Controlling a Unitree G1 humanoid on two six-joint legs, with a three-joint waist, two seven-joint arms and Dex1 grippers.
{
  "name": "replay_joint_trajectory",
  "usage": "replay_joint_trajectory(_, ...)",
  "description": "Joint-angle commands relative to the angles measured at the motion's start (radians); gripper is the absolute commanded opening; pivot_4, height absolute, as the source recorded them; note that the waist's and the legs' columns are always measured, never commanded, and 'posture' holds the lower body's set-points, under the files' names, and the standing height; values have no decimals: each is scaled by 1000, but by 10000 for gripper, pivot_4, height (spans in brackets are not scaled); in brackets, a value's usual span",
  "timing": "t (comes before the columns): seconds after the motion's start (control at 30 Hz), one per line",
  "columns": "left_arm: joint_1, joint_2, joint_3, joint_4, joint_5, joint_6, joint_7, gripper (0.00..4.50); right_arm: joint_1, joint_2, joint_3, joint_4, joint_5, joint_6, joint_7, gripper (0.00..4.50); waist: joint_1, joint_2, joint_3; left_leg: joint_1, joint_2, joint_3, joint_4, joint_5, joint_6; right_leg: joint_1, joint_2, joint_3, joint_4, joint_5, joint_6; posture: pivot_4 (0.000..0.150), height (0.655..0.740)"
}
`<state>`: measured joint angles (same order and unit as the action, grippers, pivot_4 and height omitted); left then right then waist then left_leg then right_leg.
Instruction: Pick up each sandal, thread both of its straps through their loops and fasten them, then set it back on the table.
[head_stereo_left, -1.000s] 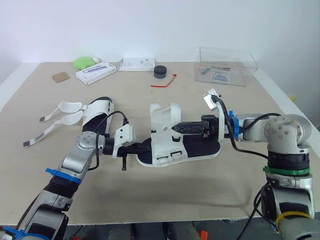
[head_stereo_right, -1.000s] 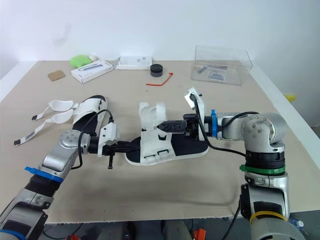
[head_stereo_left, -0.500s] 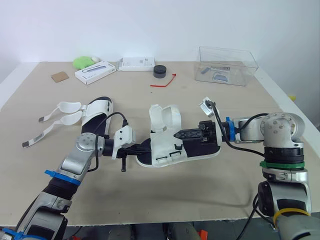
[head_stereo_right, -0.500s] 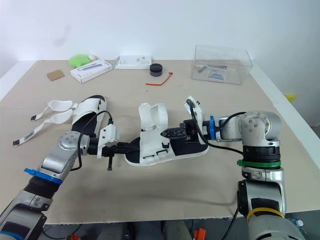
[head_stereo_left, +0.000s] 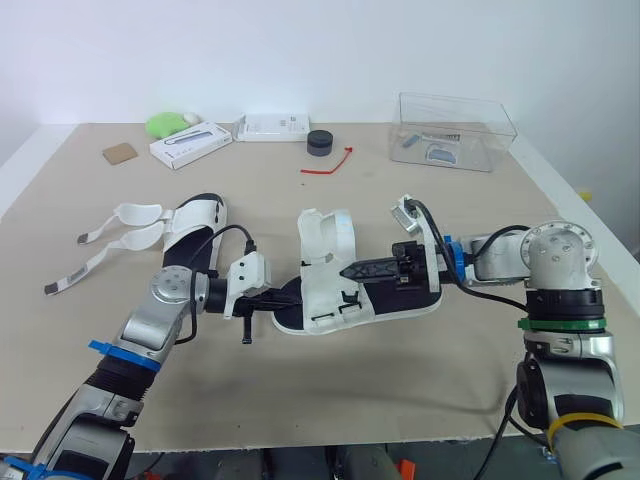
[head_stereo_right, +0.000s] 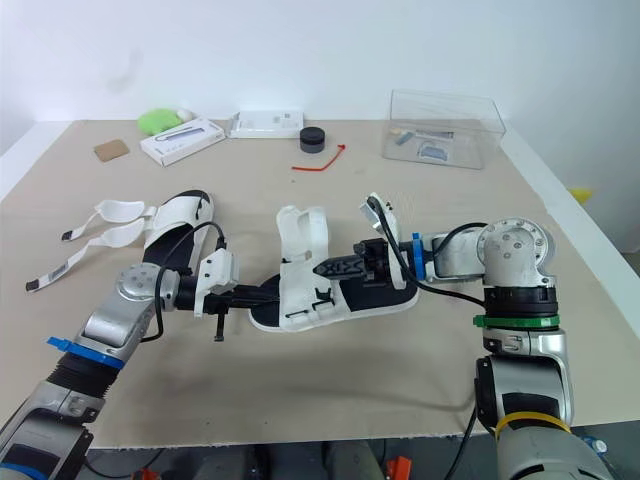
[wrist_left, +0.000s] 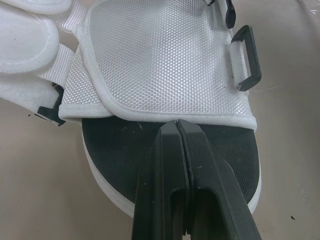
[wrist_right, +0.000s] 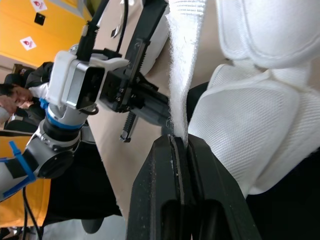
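The sandal (head_stereo_left: 325, 262), with its black sole and white upper, lies at the centre of the worktop (head_stereo_left: 350, 390), its length running from 9 to 3 o'clock. The left claw (head_stereo_left: 289, 296) comes in from 9 o'clock with its 2 fingers pressed together. Their tips lie over the black insole, right at the edge of the white mesh upper. Whether they pinch anything cannot be told. The right claw (head_stereo_left: 347, 271) comes in from 3 o'clock, low over the sole, and is pinching a white strap (wrist_right: 181, 75), whose fuzzy edge runs down between the 2 fingertips. The upper stands up from the sole between the 2 claws.

A second sandal (head_stereo_left: 190, 228) rests on the worktop at 9 o'clock of the first, well apart from it. Its 2 straps (head_stereo_left: 125, 228) are undone and trail outward.

Along the far edge of the worktop, from 11 to 1 o'clock, stand:
- a green lump (head_stereo_left: 170, 124)
- a flat white box (head_stereo_left: 192, 145)
- a black puck (head_stereo_left: 320, 143)
- a red tie (head_stereo_left: 333, 164)
- a clear plastic box (head_stereo_left: 455, 130)
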<state>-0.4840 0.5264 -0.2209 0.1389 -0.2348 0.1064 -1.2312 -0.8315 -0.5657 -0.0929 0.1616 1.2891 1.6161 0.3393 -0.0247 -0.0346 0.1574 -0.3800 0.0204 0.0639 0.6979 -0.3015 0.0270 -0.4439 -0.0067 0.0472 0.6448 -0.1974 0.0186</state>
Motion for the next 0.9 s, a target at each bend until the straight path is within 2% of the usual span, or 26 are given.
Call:
replay_joint_trajectory(0.03,10,12,0,-26,5,-6,-4,0,-8,-16,-3,12,104,-2,-55,110,0,0,0,0,0,0,0,0,0,0,0,0,0,0,0,1500,7400)
replay_joint_trajectory(0.53,22,8,-5,-39,9,-1,4,0,-31,-28,29,131,243,-2,-239,110,0,0,0,-3,0,-2,0,-1,1,-1,0,-2,-3,0,0,1500,7400)
replay_joint_trajectory(0.9,30,10,-3,-49,9,5,11,0,-18,-61,91,119,266,-2,-270,110,0,0,0,-6,0,-3,0,-2,4,-1,-2,-3,-6,0,0,1500,7400)
